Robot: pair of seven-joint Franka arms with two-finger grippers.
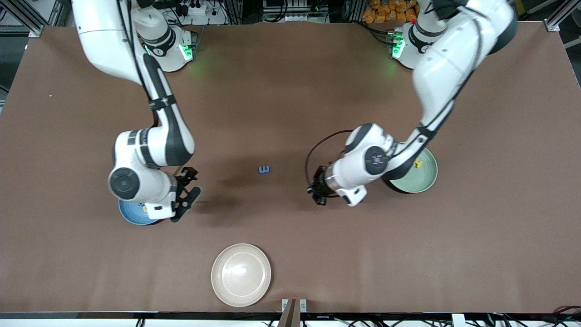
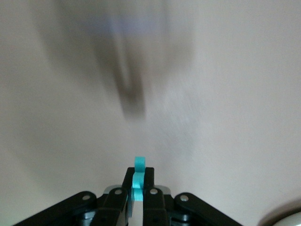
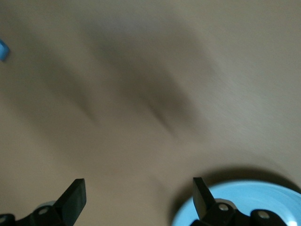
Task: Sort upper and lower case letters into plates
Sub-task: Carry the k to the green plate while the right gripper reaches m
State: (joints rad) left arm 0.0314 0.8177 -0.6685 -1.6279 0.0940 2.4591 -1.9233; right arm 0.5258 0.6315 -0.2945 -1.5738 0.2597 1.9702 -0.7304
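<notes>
Front view: saw the right gripper [image 1: 186, 195] hanging with fingers spread wide and nothing between them, above bare table beside the sky blue plate [image 1: 131, 214], toward the right arm's end of the table. Found that plate mostly covered by the right arm's wrist, with a small yellow bit showing in it at the arm's edge. Spotted one blue letter [image 1: 264, 170] lying alone on the brown table [image 1: 290, 250], between the two grippers and apart from both. Saw the left gripper [image 1: 317, 190] over bare table beside the pale mint green plate [image 1: 420, 175]; made out a yellow letter [image 1: 414, 162] lying in that plate, partly hidden by the arm. Noted a cream-beige plate [image 1: 241, 274] nearer the camera than everything else.

Left wrist view: found the left gripper [image 2: 137, 188] closed narrowly on a teal letter [image 2: 138, 175], the piece poking out past the fingertips, with blurred table underneath.

Right wrist view: saw the right gripper [image 3: 138, 195] wide apart, holding nothing, with the sky blue plate [image 3: 254, 200] just beside one finger [image 3: 203, 197].
</notes>
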